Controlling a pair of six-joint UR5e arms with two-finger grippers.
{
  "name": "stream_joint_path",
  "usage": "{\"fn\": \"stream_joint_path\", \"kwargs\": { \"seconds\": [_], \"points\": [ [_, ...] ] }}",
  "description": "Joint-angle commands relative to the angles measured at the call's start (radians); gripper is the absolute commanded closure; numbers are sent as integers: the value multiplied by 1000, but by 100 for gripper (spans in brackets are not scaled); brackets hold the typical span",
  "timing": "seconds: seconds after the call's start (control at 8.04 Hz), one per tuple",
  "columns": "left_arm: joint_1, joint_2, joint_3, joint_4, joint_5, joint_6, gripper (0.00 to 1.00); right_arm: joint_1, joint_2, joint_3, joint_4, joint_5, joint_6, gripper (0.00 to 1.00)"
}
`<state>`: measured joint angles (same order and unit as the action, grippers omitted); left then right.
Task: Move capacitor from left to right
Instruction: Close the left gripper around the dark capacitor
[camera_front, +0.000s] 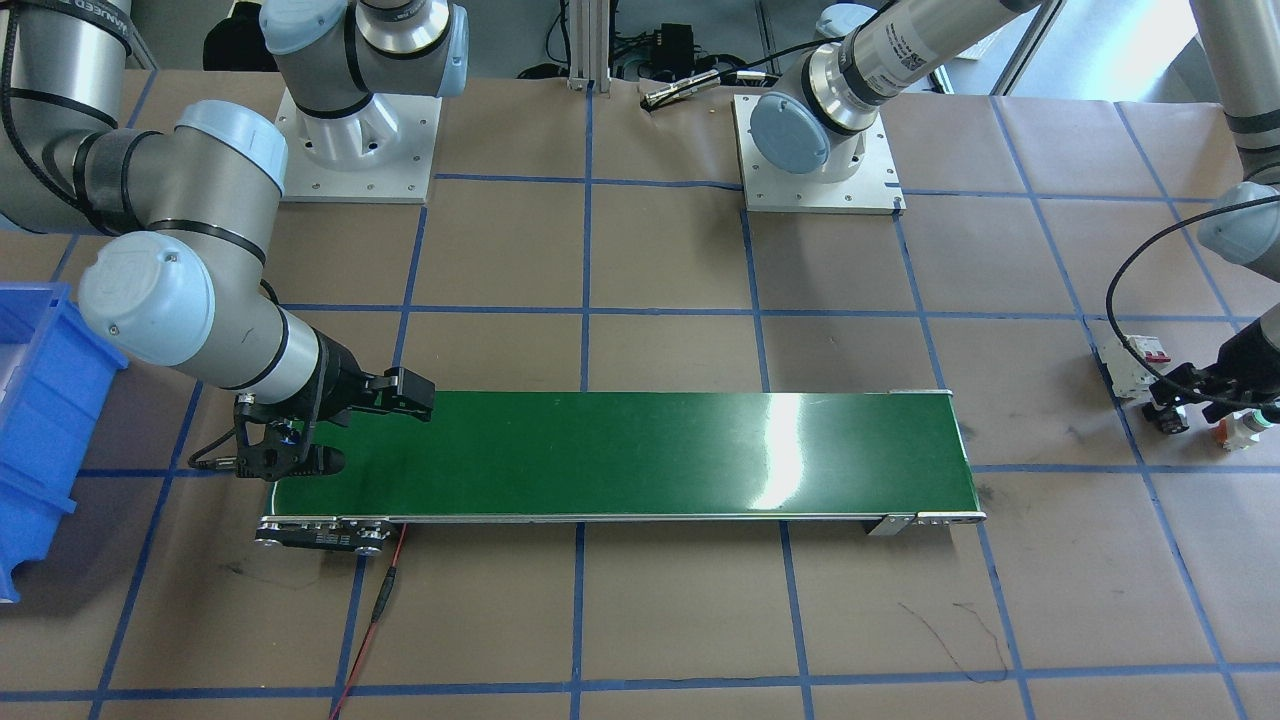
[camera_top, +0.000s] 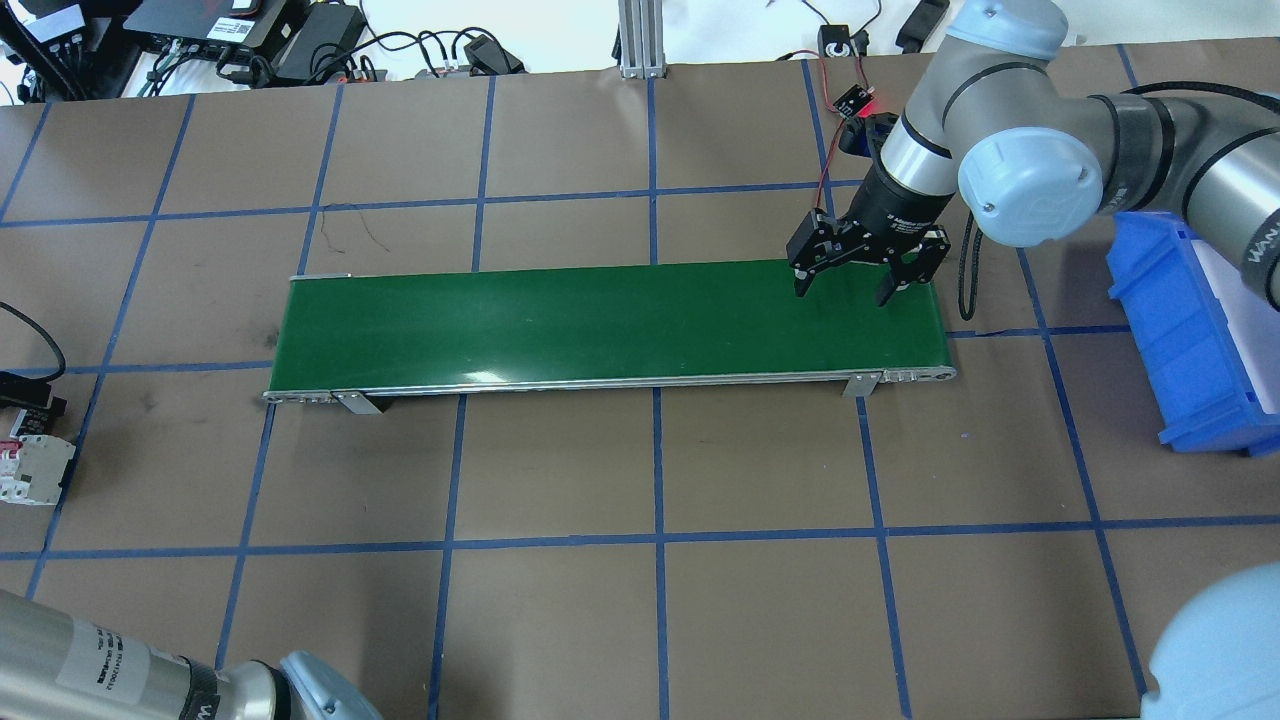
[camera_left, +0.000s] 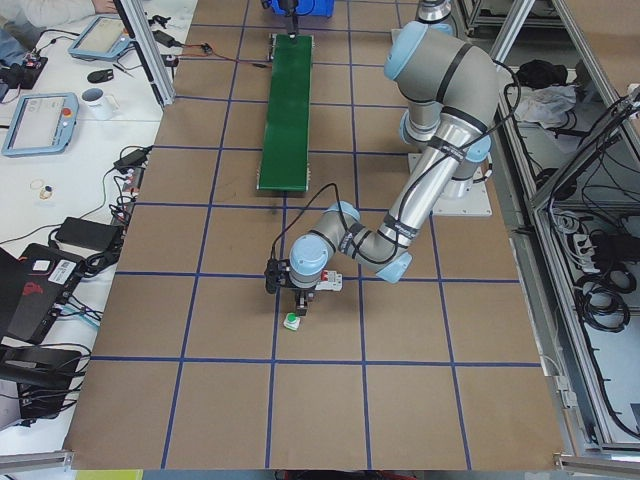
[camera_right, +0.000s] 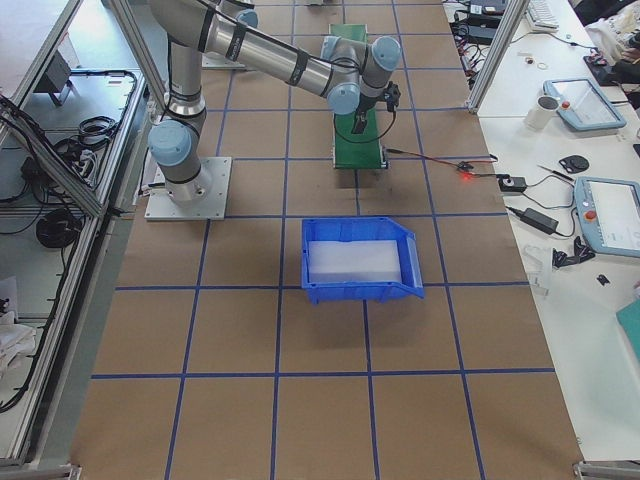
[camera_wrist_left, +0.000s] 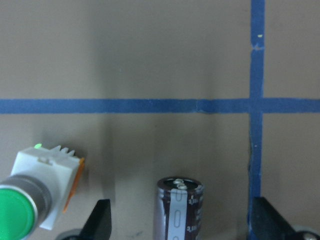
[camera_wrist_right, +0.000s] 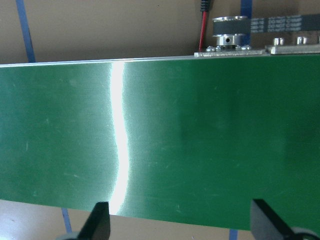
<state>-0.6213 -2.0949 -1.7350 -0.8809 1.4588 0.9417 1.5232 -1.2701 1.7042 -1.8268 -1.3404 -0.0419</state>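
Note:
The capacitor (camera_wrist_left: 181, 207), a small dark cylinder with a silvery top and a light stripe, lies on its side on the brown paper. In the left wrist view my left gripper (camera_wrist_left: 182, 222) is open, with one fingertip on each side of the capacitor and a gap on both sides. In the front-facing view the left gripper (camera_front: 1180, 400) is low at the picture's far right edge. My right gripper (camera_top: 865, 285) is open and empty just above the right end of the green conveyor belt (camera_top: 600, 325). The right wrist view shows only the bare belt (camera_wrist_right: 160, 145).
A green-capped push button (camera_wrist_left: 30, 200) lies just beside the capacitor. A white breaker with red switches (camera_front: 1135, 360) sits next to the left gripper. A blue bin (camera_top: 1190, 330) stands beyond the belt's right end.

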Motion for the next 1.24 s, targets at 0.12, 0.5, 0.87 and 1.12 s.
{"fn": "stream_joint_path", "kwargs": {
  "seconds": [0.12,0.5,0.87,1.12],
  "points": [
    [0,-1,-1,2,17,2,72,-2,0,-1,-8,-2,1,0],
    [0,1,-3,-12,69,5,100,-2,1,-1,-75,-20,11,0],
    [17,62,24,-99,128,6,100,-2,12,-1,-124,-19,20,0],
    [67,137,134,-241,132,6,100,-2,32,-1,-147,-13,20,0]
  ]
}}
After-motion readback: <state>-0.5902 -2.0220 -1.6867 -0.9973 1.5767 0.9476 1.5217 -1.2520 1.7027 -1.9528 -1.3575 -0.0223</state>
